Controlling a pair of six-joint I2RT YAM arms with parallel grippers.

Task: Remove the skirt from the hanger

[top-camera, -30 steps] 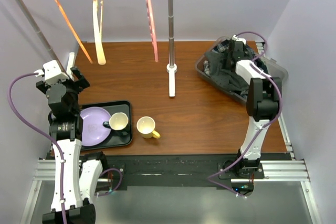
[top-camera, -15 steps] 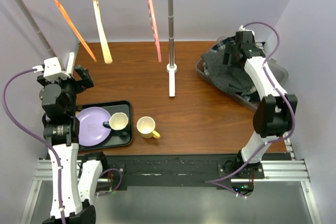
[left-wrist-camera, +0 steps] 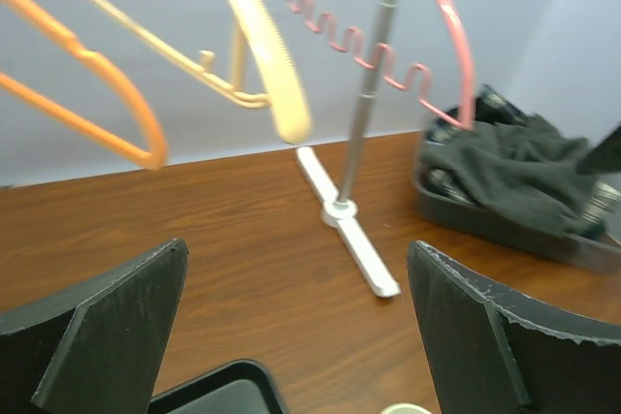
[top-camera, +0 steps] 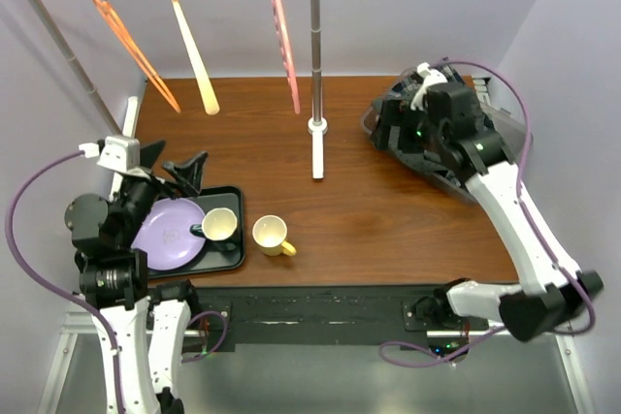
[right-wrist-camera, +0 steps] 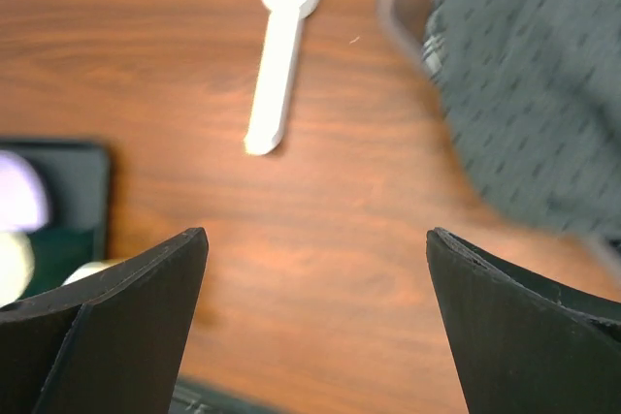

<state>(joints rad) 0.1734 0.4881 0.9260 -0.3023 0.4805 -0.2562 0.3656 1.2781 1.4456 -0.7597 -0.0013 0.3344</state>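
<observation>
The dark grey skirt (top-camera: 411, 149) lies bunched in the clear bin (top-camera: 512, 123) at the right; it also shows in the left wrist view (left-wrist-camera: 505, 167) and the right wrist view (right-wrist-camera: 529, 75). An orange hanger (top-camera: 136, 50), a cream hanger (top-camera: 194, 55) and a pink hanger (top-camera: 284, 41) hang bare on the white rail. My right gripper (top-camera: 391, 131) (right-wrist-camera: 315, 235) is open over the wood at the bin's left edge, holding nothing. Above the tray's far edge, my left gripper (top-camera: 170, 160) (left-wrist-camera: 296, 249) is open and empty.
A black tray (top-camera: 233, 196) at the front left carries a purple plate (top-camera: 170, 230) and a cream mug (top-camera: 219, 225). A yellow mug (top-camera: 271, 235) stands beside it. The rack's pole (top-camera: 315, 46) and white foot (top-camera: 317, 152) occupy the table's middle.
The right jaws opened, and that arm rose off the skirt and swung toward the bin's left edge. The left arm drew back toward the tray. The cream hanger swung rightward.
</observation>
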